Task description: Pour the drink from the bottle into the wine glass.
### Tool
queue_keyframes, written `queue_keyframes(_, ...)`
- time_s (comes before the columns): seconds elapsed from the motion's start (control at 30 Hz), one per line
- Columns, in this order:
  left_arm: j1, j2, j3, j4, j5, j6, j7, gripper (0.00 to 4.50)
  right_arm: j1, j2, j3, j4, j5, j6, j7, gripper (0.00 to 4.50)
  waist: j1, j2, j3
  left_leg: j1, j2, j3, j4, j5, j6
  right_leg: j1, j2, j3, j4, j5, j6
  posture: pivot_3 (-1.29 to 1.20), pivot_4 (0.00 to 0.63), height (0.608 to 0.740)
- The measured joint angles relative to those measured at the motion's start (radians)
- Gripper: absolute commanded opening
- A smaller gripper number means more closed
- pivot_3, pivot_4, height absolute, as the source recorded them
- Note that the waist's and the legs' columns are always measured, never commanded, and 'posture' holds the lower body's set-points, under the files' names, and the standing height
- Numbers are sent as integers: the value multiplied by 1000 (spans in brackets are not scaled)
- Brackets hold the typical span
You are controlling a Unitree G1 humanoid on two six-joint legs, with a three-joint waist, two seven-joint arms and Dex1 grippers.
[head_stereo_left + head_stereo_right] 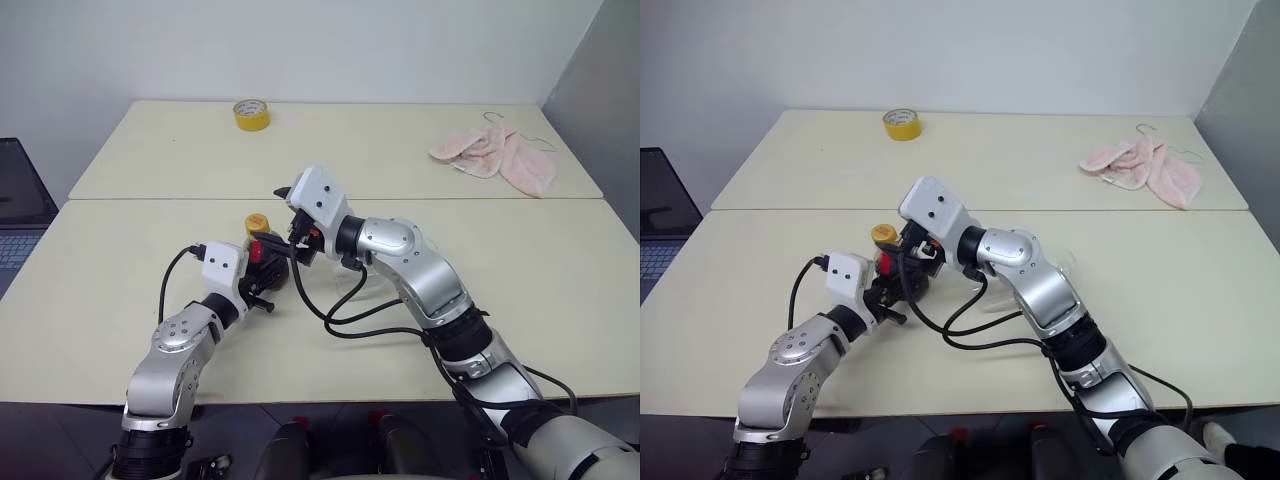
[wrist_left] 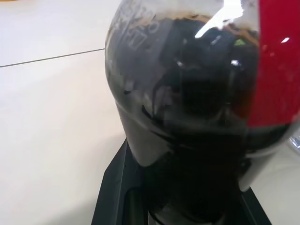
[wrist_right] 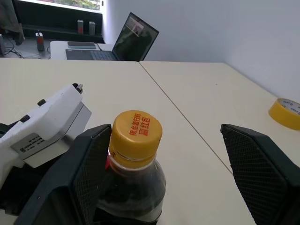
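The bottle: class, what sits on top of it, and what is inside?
A yellow cap closes the bottle. Inside is the dark drink, nearly filling it. The left tool, shut on the bottle, covers its base.

Two cream tables pushed together, seam running across between them, plain white wall behind and a grey wall panel at the right. On the far table a yellow tape roll and a pink cloth with a hanger hook near the right corner. A laptop sits off the left side; the right wrist view has an open laptop on another desk, with a dark shelf behind.
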Motion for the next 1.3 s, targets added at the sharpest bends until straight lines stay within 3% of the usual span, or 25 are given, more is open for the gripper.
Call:
queue_keyframes(0.57, 0, 3, 6, 0, 0, 2, -2, 756, 27, -84, -57, -18, 5, 39, 2, 3982, -2, 0, 0, 0, 0, 0, 0, 0, 0, 0, 0, 0, 0, 0, 0, 0, 150, 740)
queue_keyframes(0.77, 0, 3, 6, 0, 0, 2, -4, 756, 27, -94, -71, -118, 117, 140, 89, 3982, 0, 0, 0, 0, 0, 0, 0, 0, 0, 0, 0, 0, 0, 0, 0, 0, 150, 740)
queue_keyframes(1.3, 0, 7, 6, 0, 0, 2, -18, 756, -26, 64, -44, -71, 168, 281, -28, 3982, 0, 0, 0, 0, 0, 0, 0, 0, 0, 0, 0, 0, 0, 0, 0, 0, 150, 740)
